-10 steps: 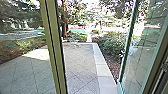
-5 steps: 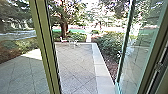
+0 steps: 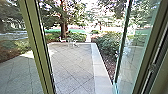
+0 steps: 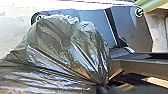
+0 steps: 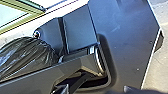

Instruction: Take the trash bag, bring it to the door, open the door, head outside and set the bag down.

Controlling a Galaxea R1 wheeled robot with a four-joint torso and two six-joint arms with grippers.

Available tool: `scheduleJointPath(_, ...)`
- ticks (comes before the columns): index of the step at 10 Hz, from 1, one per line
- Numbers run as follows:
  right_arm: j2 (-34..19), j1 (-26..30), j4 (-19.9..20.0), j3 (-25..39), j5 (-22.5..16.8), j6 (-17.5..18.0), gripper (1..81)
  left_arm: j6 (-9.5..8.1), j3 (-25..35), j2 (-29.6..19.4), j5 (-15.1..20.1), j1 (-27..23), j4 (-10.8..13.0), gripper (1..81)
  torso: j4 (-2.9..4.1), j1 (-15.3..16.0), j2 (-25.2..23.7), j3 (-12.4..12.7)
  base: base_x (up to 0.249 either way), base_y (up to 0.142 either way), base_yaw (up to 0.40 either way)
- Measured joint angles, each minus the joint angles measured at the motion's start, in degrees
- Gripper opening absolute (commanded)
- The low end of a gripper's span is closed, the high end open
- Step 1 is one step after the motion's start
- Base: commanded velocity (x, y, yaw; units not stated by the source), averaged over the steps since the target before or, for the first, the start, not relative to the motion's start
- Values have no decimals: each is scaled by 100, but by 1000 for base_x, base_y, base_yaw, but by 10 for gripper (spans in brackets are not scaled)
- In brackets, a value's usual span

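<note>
Gathering to a tight neck, 1 trash bag (image 4: 62, 47) looks pinched in the left gripper (image 4: 103, 86); the right gripper's state I cannot tell. Pickup and carrying seem done, with 1 glass door (image 3: 133, 52) open onto the paving (image 3: 71, 63); going out and setting down remain.

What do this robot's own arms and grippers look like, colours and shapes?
The right wrist view has a long, dark grey, flat-sided jointed bar with a silvery ring near its joint; I can't tell whether it's arm or body. The grippers look dark grey; their shape I can't make out.
</note>
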Motion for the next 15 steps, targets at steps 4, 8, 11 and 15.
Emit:
scheduleJointPath(4, -2, 2, -2, -7, 0, -4, 811, 0, 2, 27, -5, 0, 0, 10, 0, 0, 0, 0, 0, -79, 0)
scheduleJointPath(8, 30, 2, -2, -22, 2, 0, 811, 0, 2, -4, -7, 0, 0, 10, 0, 0, 0, 0, 0, 0, 0)
scheduleJointPath(11, 30, 0, -7, -22, 2, 2, 811, 0, 2, 0, -5, 2, 0, 10, 0, 0, 0, 0, 0, 0, 0)
scheduleJointPath(15, 34, 0, -5, -24, 2, 0, 811, 0, 2, -4, -7, 2, 0, 10, 0, 0, 0, 0, 17, 0, 0)
